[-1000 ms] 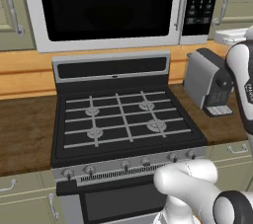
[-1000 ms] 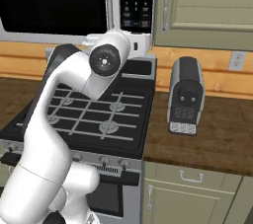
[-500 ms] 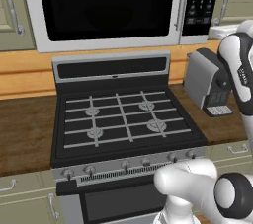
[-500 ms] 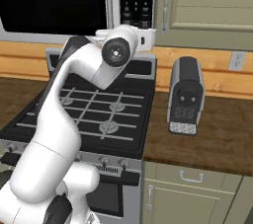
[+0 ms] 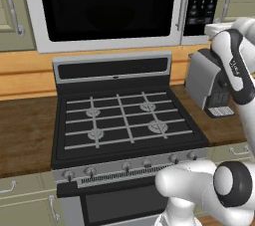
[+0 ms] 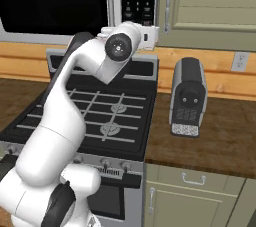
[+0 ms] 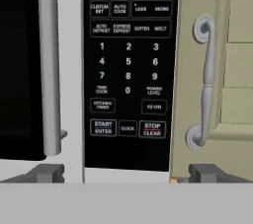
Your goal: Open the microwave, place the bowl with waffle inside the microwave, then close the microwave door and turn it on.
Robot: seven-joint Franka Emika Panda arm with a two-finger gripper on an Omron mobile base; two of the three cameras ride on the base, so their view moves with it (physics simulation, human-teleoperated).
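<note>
The microwave (image 5: 112,8) is mounted above the gas stove (image 5: 124,120), with its door (image 5: 107,6) closed flush against the frame and the black glass window dark. In the hand view, the vertical silver door handle (image 7: 48,65) stands at 9 o'clock, and the black button panel (image 7: 128,65) lies just beside it toward the centre, with the number keys in the middle and the START/ENTER, CLOCK and STOP/CLEAR keys in the row beneath them. The gripper (image 7: 126,173) faces this panel with its jaws spread wide and nothing between them; one dark fingertip (image 7: 47,173) shows at 7 o'clock and the other at 5 o'clock, both apart from the panel surface. A beige cabinet door (image 7: 225,70) with a curved metal pull (image 7: 205,82) sits at 3 o'clock of the panel. In the right base view, the arm (image 6: 75,101) reaches up over the stove with the hand (image 6: 142,36) just below the panel. A grey coffee machine (image 6: 187,96) stands on the wooden counter (image 6: 215,136) at 3 o'clock of the stove. The inside of the microwave is hidden behind the dark window.
</note>
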